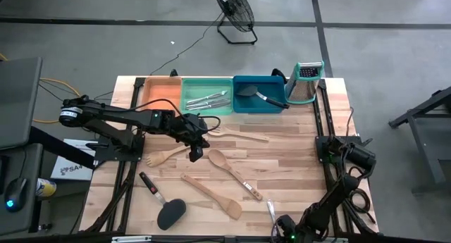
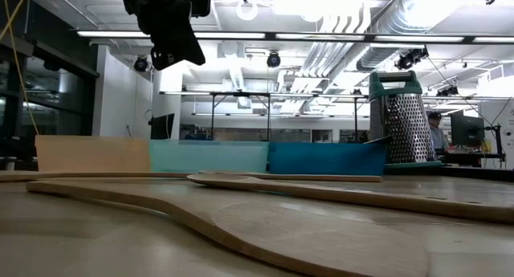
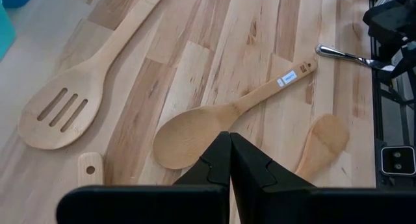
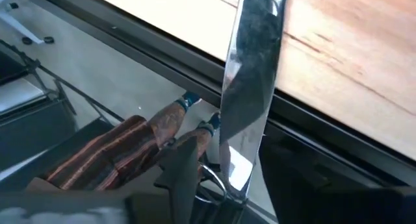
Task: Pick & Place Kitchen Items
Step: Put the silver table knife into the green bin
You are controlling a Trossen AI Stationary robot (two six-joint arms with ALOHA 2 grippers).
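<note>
Left end effector [image 1: 196, 153] hung above the table [image 1: 296, 151] with fingers pressed together and nothing between them, poised over the bowl of a wooden spoon [image 1: 232, 172]; in the left wrist view the closed tips [image 3: 229, 160] sat just over that bowl [image 3: 188, 136]. Right end effector [image 1: 285, 229] sat at the table's near edge, closing around a silver metal piece [image 4: 250, 87], apparently cutlery; the piece ran out over the edge. Judged step: right arm picking up the silver piece, left arm holding still. Next move would call for shutting the right fingers on the silver piece and lifting it. Count on the table: four wooden pieces, namely slotted spoon [image 1: 243, 134], fork [image 1: 165, 156], spoon, spatula [image 1: 211, 195]; one black turner [image 1: 163, 204]; one silver piece [image 1: 270, 210] by the right arm. Trays: orange [image 1: 161, 93] looked empty, green [image 1: 207, 97] held several silver cutlery pieces, number unclear, blue [image 1: 259, 95] held one black turner. One grater [image 1: 304, 82] stood beside the blue tray.
</note>
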